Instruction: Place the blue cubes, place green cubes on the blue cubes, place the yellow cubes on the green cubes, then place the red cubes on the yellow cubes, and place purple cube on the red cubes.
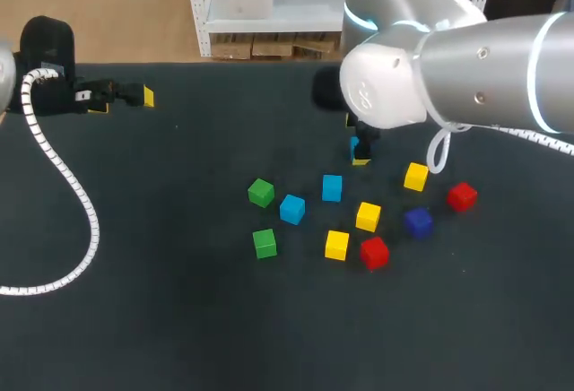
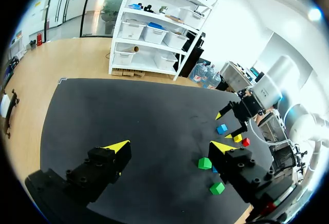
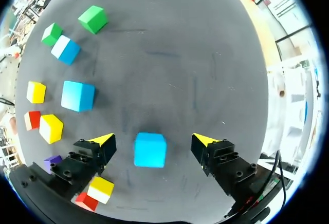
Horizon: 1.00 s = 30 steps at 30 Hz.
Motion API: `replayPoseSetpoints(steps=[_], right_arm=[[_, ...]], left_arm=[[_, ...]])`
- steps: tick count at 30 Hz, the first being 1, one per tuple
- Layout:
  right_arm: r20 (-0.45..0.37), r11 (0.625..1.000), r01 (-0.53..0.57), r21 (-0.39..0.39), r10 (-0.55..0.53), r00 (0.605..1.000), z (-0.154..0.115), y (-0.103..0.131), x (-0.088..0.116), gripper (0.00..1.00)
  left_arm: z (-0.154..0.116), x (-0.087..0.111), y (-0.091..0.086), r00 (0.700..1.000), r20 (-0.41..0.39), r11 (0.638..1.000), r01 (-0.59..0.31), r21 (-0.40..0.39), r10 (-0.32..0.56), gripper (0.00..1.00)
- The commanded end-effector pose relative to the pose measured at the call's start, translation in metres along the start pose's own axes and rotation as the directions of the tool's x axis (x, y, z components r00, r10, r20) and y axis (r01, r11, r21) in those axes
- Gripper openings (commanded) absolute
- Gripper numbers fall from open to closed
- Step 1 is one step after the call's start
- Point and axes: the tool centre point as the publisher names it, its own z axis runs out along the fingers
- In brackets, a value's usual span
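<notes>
The right pincer (image 3: 154,142) is hanging spread wide, with a blue cube (image 3: 150,151) sitting on the tabletop (image 1: 179,301) directly between its fingers. In the right wrist view a strip of bare cloth is showing on each side of the cube, so neither finger is touching it; it is lying roughly centred in the gap, with its side faces turned square to the fingers. A cube has no long axis, so no twist of the wrist seems to be needed. Judging from this, the coming move is turning only on whether the fingers are low enough to press together on it.

This cube is lying on the far side of the group. The other two blue cubes (image 1: 332,187) (image 1: 291,209) and the green cubes (image 1: 261,193) (image 1: 265,243) are lying nearer the robot, all loose and unstacked.

The right arm is coming in from the right and reaching past the middle, with its wrist pointing steeply down at the tabletop. The left pincer (image 2: 169,145) is likewise spread and holding nothing, parked at the far left and well apart from every cube, so the right arm is plainly the nearer one.
</notes>
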Motion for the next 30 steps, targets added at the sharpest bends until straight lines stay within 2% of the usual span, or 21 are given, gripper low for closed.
replayPoseSetpoints(steps=[1,8,13,18,23,27,30], right_arm=[[-0.002,0.999,-0.046,0.021,0.046,0.999,-0.006,-0.004,0.007,1.0],[0.015,0.969,-0.239,-0.057,0.241,0.971,-0.034,-0.018,0.02,1.0],[0.056,0.953,-0.295,-0.063,0.298,0.953,-0.058,0.004,0.018,1.0],[0.124,0.97,-0.235,-0.062,0.241,0.963,-0.072,0.049,0.003,1.0],[0.154,0.984,-0.151,-0.098,0.165,0.974,-0.062,0.095,-0.014,1.0],[0.124,0.991,-0.105,-0.078,0.114,0.986,-0.043,0.113,-0.025,1.0],[0.129,0.989,-0.097,-0.109,0.111,0.985,-0.035,0.12,-0.033,1.0]], left_arm=[[0.0,0.001,0.002,1.0,0.006,1.0,-0.002,0.011,0.002,1.0],[0.0,0.001,0.002,1.0,0.006,1.0,-0.002,0.011,0.002,1.0],[0.0,0.001,0.002,1.0,0.006,1.0,-0.002,0.011,0.002,1.0],[0.0,0.001,0.002,1.0,0.006,1.0,-0.002,0.011,0.002,1.0],[0.0,0.001,0.002,1.0,0.006,1.0,-0.002,0.011,0.002,1.0],[0.0,0.001,0.002,1.0,0.006,1.0,-0.002,0.011,0.002,1.0],[0.0,0.001,0.002,1.0,0.006,1.0,-0.002,0.011,0.002,1.0]])
